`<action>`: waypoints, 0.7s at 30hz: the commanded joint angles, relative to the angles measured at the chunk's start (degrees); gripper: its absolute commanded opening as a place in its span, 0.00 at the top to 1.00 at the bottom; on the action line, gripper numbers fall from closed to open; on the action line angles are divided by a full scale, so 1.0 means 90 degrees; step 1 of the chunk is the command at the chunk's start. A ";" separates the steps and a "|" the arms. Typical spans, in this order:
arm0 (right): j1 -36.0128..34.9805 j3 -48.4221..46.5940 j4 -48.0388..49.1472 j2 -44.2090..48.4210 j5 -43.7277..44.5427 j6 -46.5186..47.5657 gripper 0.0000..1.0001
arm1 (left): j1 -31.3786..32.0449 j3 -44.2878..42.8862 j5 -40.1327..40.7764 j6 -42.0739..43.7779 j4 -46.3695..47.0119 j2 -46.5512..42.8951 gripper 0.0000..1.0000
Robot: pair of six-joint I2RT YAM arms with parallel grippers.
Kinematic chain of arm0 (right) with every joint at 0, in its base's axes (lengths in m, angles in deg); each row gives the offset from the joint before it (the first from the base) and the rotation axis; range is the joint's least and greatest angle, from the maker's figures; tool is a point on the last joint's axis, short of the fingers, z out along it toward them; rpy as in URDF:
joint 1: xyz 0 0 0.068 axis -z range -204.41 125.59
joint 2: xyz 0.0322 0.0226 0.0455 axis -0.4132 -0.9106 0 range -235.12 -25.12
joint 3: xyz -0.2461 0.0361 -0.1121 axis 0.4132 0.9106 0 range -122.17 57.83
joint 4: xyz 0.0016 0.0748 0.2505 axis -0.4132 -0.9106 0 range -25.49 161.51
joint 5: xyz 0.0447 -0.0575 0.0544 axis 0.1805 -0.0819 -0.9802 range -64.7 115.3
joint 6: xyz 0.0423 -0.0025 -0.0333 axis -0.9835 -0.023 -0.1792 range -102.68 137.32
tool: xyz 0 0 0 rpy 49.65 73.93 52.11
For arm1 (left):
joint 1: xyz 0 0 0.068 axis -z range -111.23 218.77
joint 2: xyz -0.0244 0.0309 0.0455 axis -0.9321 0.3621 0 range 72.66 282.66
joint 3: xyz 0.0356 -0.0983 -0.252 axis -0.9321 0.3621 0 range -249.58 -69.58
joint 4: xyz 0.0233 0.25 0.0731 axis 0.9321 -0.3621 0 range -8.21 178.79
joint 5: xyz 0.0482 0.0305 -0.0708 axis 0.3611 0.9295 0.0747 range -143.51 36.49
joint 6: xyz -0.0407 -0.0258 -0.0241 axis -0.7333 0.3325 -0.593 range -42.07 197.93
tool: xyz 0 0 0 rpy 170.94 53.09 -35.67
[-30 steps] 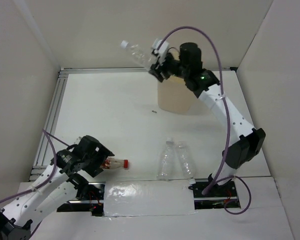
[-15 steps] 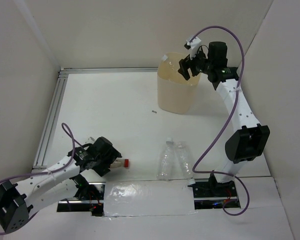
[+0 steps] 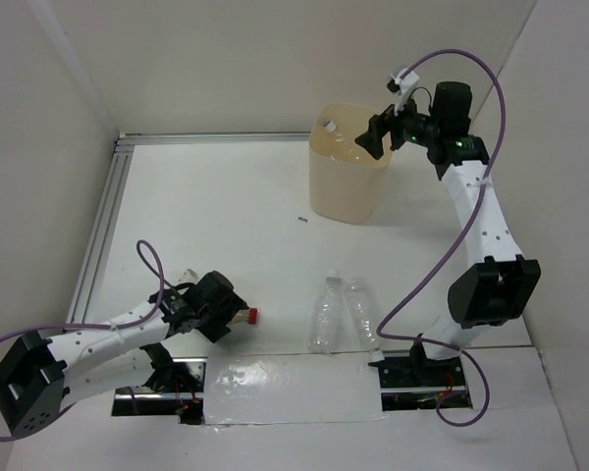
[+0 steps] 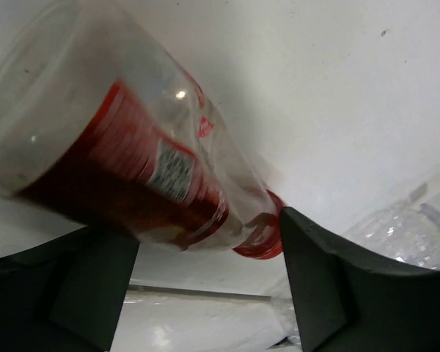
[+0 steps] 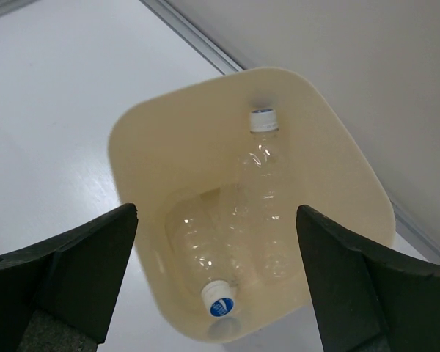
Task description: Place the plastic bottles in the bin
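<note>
— Red-label bottle lies near left on the table. Our left gripper reaches low, fingers wide around it.
— Our right gripper hangs spread wide, empty, over the far bin, with bottles inside.

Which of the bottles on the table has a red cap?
The red-labelled bottle, lying between the fingers of the left gripper. The two bottles side by side to its right are clear, with no red.
</note>
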 commanded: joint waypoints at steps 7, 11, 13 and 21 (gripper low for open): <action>0.0674 0.1249 -0.0622 0.1608 -0.2682 0.0688 0.06 | 0.0237 -0.0290 0.0603 0.0347 0.0057 0.0632 0.69; 0.1163 0.1814 -0.1101 0.2144 -0.3699 0.1295 0.13 | 0.0510 -0.0866 0.0867 0.0894 0.0057 0.0535 0.94; 0.1397 0.1942 -0.1501 0.2302 -0.3993 0.1810 0.16 | 0.0706 -0.1275 0.1236 0.1448 -0.0011 0.0437 0.99; 0.1681 0.3043 -0.3678 0.3336 -0.3508 0.4186 0.88 | 0.1196 -0.4351 0.1875 0.5032 0.1418 0.0572 1.00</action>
